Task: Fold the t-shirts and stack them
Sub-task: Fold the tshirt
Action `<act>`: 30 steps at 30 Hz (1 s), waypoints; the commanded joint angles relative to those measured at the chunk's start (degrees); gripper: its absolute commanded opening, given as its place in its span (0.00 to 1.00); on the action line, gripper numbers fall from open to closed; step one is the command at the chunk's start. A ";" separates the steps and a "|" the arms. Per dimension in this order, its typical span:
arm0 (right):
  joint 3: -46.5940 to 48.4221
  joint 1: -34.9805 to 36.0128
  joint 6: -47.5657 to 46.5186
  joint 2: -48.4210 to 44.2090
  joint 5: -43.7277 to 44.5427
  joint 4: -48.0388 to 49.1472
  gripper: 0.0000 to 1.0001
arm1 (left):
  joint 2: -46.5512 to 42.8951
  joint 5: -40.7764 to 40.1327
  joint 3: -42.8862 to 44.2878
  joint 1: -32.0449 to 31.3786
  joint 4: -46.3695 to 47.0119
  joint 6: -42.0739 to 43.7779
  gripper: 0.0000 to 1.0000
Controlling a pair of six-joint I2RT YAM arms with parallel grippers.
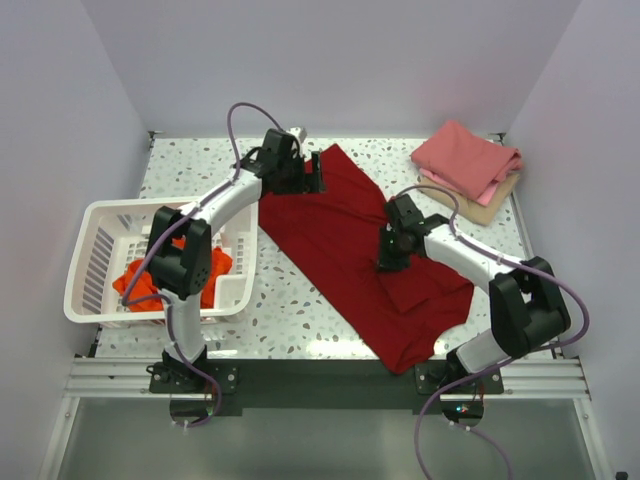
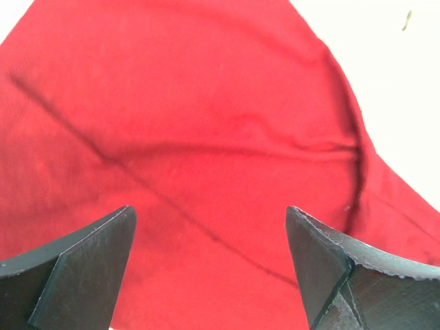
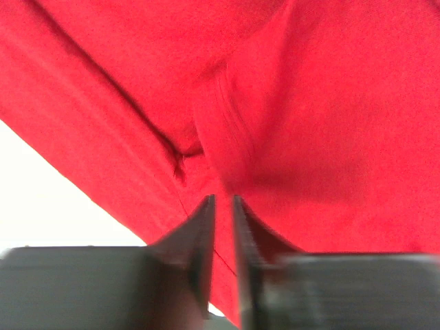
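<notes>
The large dark crimson t-shirt [image 1: 340, 240] lies spread diagonally across the table, with part of it folded over near its right side. My left gripper [image 1: 318, 172] is open just above the shirt's far corner; in the left wrist view the cloth [image 2: 206, 137] fills the gap between the gripper's [image 2: 210, 210] wide-apart fingers. My right gripper [image 1: 388, 260] is down on the shirt's middle right. In the right wrist view this gripper [image 3: 223, 199] is slightly open and opening over a fold of the crimson cloth [image 3: 330, 103]. The orange-red shirt [image 1: 145, 280] lies crumpled in the basket. A folded pink shirt [image 1: 465, 155] rests on a folded tan one [image 1: 492, 207] at the far right.
The white slotted basket [image 1: 88, 262] stands at the left edge of the speckled table [image 1: 290, 300], close to the left arm's base. White walls close in the table on three sides.
</notes>
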 commanded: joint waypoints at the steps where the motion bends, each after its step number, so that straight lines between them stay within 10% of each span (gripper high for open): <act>1: 5.32 0.26 -1.20 0.38 1.13 -4.58 0.23 | 1.39 1.00 5.05 -0.27 0.22 -0.39 0.95; 8: 20.07 -2.71 -4.44 3.45 7.54 -8.73 0.62 | 5.18 1.53 11.29 -0.36 -0.22 -1.45 0.95; 30: 47.25 -12.48 -8.31 35.88 7.64 7.44 0.56 | 9.57 2.23 14.73 -0.36 -2.50 -2.85 0.95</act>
